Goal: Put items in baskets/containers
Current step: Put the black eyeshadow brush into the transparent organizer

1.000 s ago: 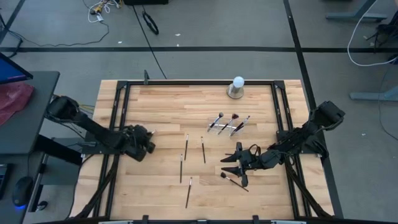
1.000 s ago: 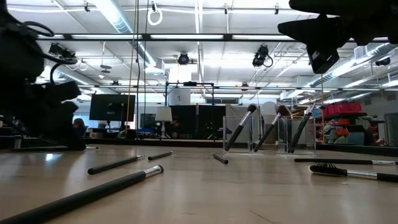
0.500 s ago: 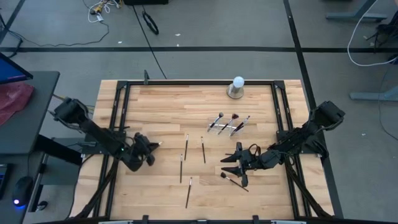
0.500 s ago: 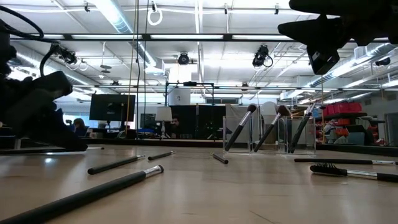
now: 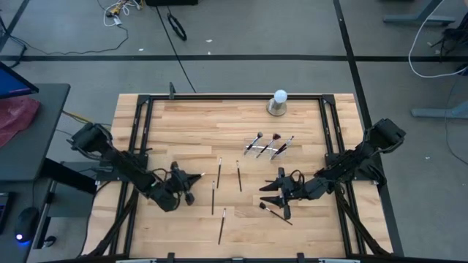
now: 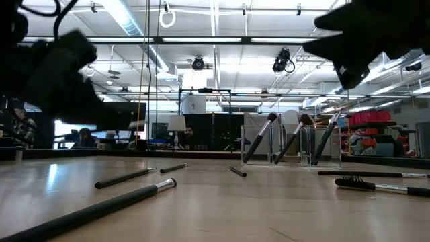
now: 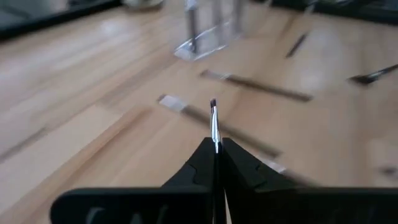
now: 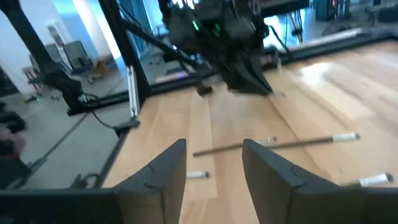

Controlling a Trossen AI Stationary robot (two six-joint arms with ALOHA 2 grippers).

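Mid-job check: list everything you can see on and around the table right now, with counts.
clear holder: one, transparent, rear centre-right of the table
brushes in holder: three, dark handles, leaning
loose brushes: at least five, dark and thin, lying flat mid-table
white ball on grey base: one, at the far edge
table: one, pale wood with a black frame
red cloth: one, on the side desk beyond the left arm
left gripper: shut on a thin brush, over the table's left-centre
right gripper: open, empty, high over the right-centre, next to a loose brush
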